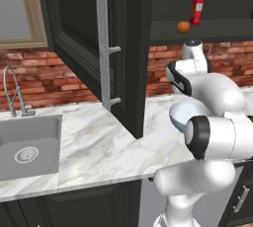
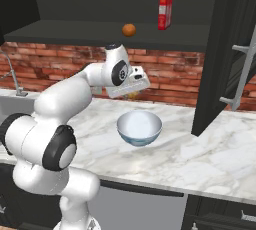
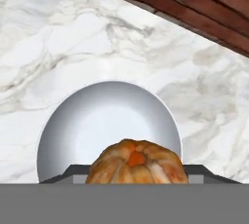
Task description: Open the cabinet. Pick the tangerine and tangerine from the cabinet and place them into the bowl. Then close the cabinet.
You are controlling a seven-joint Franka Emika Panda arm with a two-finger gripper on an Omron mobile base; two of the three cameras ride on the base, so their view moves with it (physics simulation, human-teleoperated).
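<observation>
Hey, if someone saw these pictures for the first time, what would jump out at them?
Probably the hand holding a tangerine above the empty white bowl on the marble counter. Next, the open black cabinet, where a second tangerine sits on the shelf left of a red carton.

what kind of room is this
A rendered kitchen, most likely: a sink with a faucet set in a marble counter, and a black wall cabinet over a brick backsplash.
</observation>
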